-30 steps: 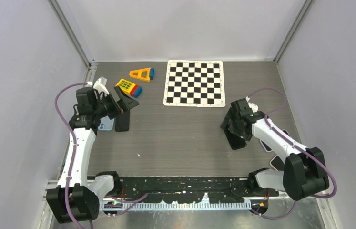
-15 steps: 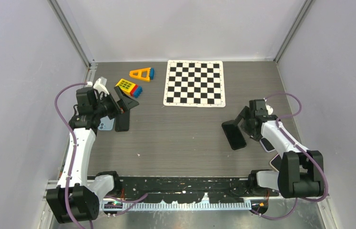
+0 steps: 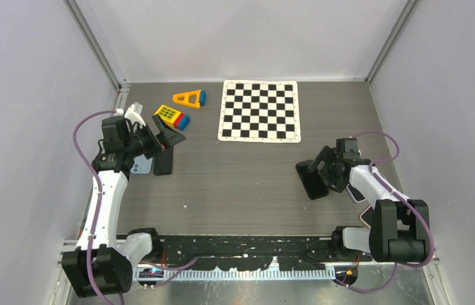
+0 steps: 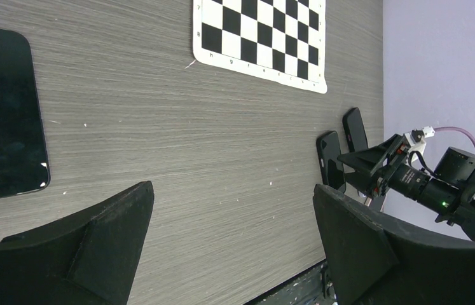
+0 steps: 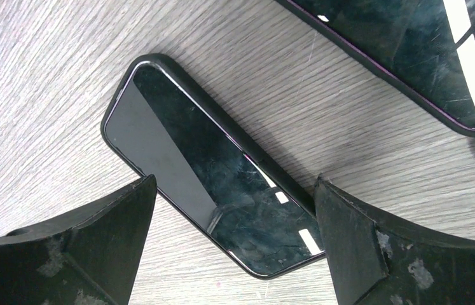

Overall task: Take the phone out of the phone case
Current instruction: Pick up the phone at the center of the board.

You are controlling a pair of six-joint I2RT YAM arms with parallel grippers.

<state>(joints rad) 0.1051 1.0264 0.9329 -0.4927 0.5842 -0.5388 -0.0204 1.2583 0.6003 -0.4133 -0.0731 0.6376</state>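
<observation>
Right wrist view shows the right tool spread wide with nothing in it, its two fingers either side of the phone. The phone lies screen up and flat on the surface, and the dark rim of the phone case wraps its edge. It runs on a diagonal here, with one end between the fingers and the rest reaching away from them. A second phone lies just beyond it, apart from it.

From above, the cased phone sits on the right of the surface, toward the near edge. Its long axis runs near to far, the far end leaning left. The right tool hangs at its far right side and is by far the closer arm, so I judge the grasp is its to make. The fingers would have to close across the short width.

Farther back on the left, the left tool also stands open and empty above a dark phone and a light blue piece, well apart from the cased phone. Past these are a yellow toy block, an orange triangle and the checkerboard mat.
</observation>
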